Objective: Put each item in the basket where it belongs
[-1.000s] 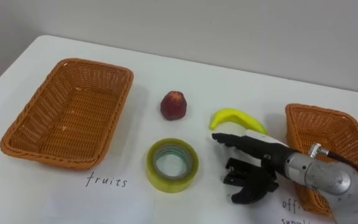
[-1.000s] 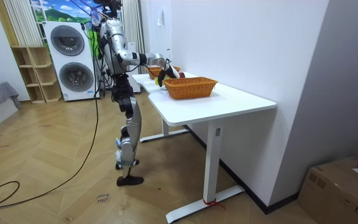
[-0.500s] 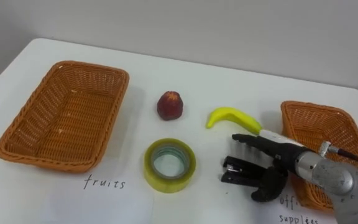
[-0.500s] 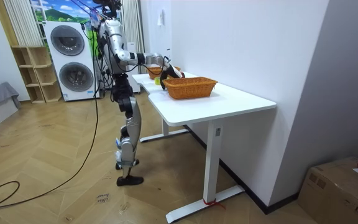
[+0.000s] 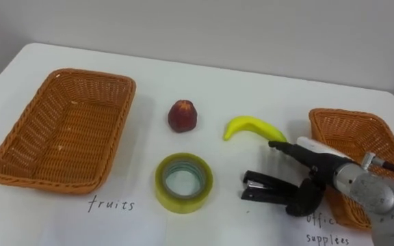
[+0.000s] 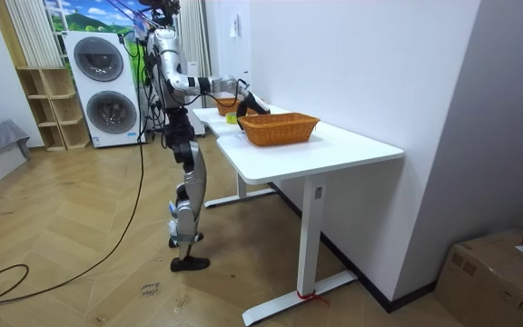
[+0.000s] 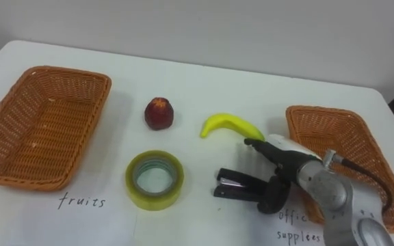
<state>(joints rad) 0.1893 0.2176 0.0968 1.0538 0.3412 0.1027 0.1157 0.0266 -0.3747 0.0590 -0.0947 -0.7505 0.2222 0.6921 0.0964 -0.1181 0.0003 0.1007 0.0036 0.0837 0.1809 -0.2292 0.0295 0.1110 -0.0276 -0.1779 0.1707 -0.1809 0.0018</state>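
A black stapler [image 5: 264, 188] lies on the white table [image 5: 217, 82] in front of the banana [image 5: 252, 128]. My right hand [image 5: 320, 167] hovers over the stapler's right end, open: its fingers stretch straight toward the banana and its thumb hangs by the stapler's end. A red fruit [image 5: 182, 116] sits mid-table. A roll of yellow tape [image 5: 183, 182] lies in front of it. The wicker fruit basket [image 5: 60, 130] stands at the left. The office supplies basket [image 5: 351, 137] is at the right, just behind my hand.
Handwritten paper labels [image 5: 110, 203] lie along the table's front edge before each basket. In the room view I stand at the long side of the table [image 6: 334, 150] with my right arm reaching over it. A wall runs behind the table.
My right hand has drawn back to the right along the stapler, and its fingers have stayed straight. The stapler now lies mostly uncovered. The picture has shifted slightly.
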